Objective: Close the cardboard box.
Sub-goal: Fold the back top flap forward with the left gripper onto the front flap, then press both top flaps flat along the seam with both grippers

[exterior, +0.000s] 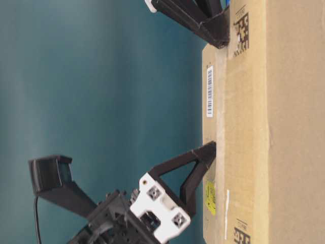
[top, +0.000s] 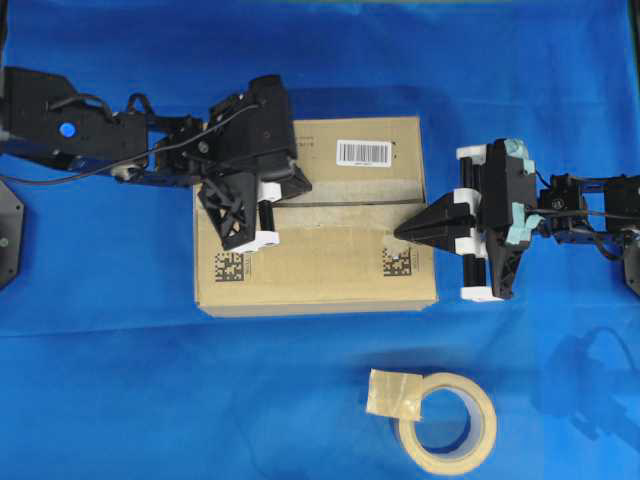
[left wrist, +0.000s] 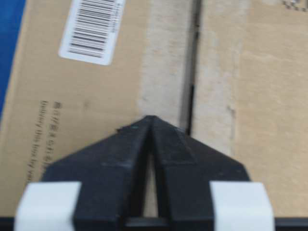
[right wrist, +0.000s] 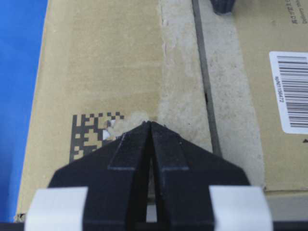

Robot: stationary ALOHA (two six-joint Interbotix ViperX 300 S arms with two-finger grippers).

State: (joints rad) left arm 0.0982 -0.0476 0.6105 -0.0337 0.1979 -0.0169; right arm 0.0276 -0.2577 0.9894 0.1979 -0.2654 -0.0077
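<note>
The cardboard box (top: 320, 272) lies in the middle of the blue cloth with its top flaps down flat. They meet at a narrow dark seam (top: 350, 203). My left gripper (top: 305, 188) is shut and empty. In the left wrist view its tip (left wrist: 149, 118) presses on the far flap just beside the seam, on a strip of old tape residue. My right gripper (top: 398, 232) is also shut and empty, its tip (right wrist: 150, 123) on the near flap by a printed data-matrix square (right wrist: 91, 134). From table level both tips (exterior: 208, 148) (exterior: 219, 39) touch the box top (exterior: 254, 127).
A beige tape roll (top: 450, 420) with a loose end lies on the cloth in front of the box, to the right. A white barcode label (top: 363, 152) sits on the far flap. Blue cloth (top: 100, 380) surrounds the box.
</note>
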